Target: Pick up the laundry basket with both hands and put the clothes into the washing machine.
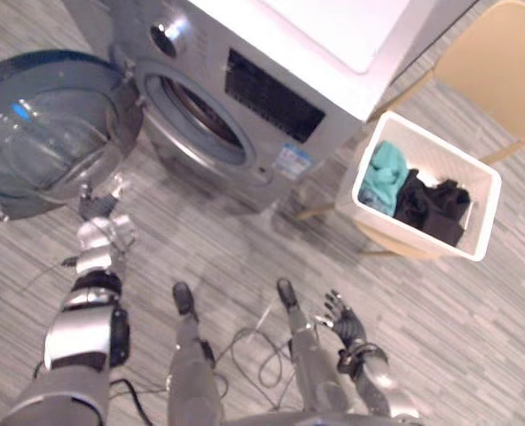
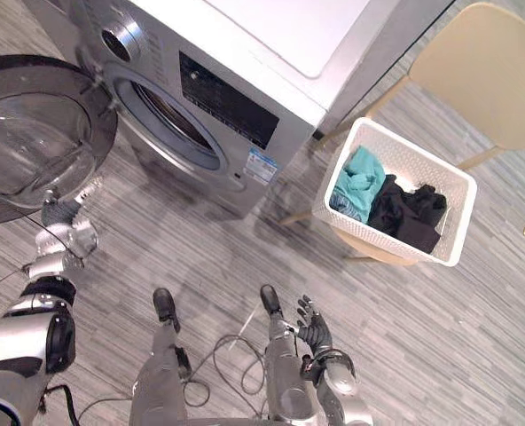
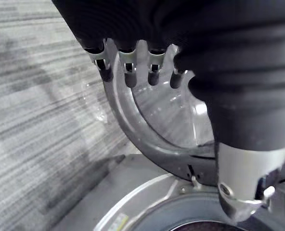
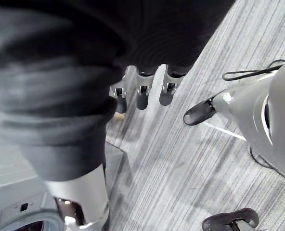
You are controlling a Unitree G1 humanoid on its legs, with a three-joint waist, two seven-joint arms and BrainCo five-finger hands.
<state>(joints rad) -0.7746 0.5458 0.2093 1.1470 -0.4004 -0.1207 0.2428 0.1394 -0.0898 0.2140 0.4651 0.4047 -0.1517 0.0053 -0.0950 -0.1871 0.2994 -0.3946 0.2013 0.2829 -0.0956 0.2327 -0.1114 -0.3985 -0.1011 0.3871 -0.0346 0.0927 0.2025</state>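
the white laundry basket (image 1: 444,151) was seen resting on a pale wooden seat (image 1: 403,245), just beside the right corner of the washing machine (image 1: 271,98) and well apart from both hands. a teal garment (image 1: 385,176) and black clothes (image 1: 435,206) were held inside it. the machine's round door (image 1: 50,133) was found swung wide open to the left, with the drum opening (image 1: 200,115) exposed. the left hand (image 1: 101,229) was raised near the lower rim of the door, its fingers (image 3: 128,72) kept straight and nothing grasped; whether the rim was touched could not be told. the right hand (image 2: 312,330) was held low over the grey striped floor (image 1: 245,240), fingers spread loosely and nothing held. a beige chair (image 1: 502,62) was placed beyond the basket.
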